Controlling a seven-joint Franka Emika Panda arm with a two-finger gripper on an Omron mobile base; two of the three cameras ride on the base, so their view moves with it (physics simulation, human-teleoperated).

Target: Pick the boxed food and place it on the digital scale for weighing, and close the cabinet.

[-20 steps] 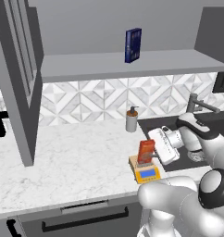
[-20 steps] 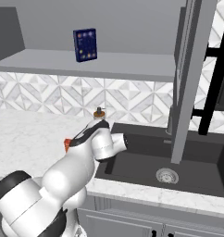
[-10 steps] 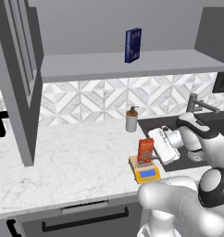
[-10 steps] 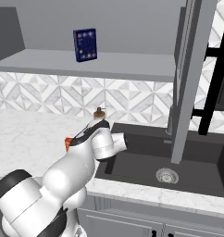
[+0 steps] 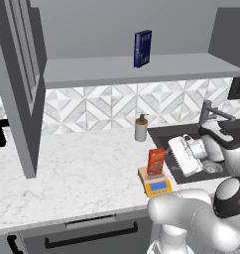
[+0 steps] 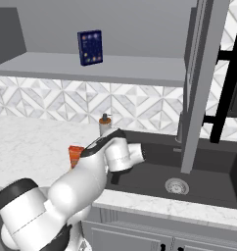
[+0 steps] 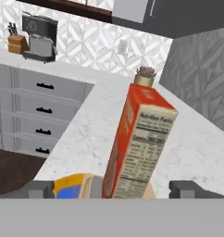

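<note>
Now that the jaws have sprung wide, where a second ago they were partly closed, the gripper no longer clamps the boxed food: in the hand view its two dark fingertips stand well apart on either side of the carton, with clear air between each tip and the cardboard. The orange-red carton stands upright on the digital scale, which sits at the front edge of the worktop, just beside the sink's left rim; the scale's blue display faces the front. The carton has shifted only a little between the earlier pictures and now, so the release looks clean, and I judge the weighing step done. From the right base view the arm's wrist hides most of the carton, with only an orange corner showing beside it. What is left is the cabinet: its grey panelled door hangs open at the left of the left base view, and another open door with a black bar handle shows at the right of the right base view, the dark blue box standing on the bared shelf. The hand should back straight away from the carton so a finger does not tip it, then go for a door.
</note>
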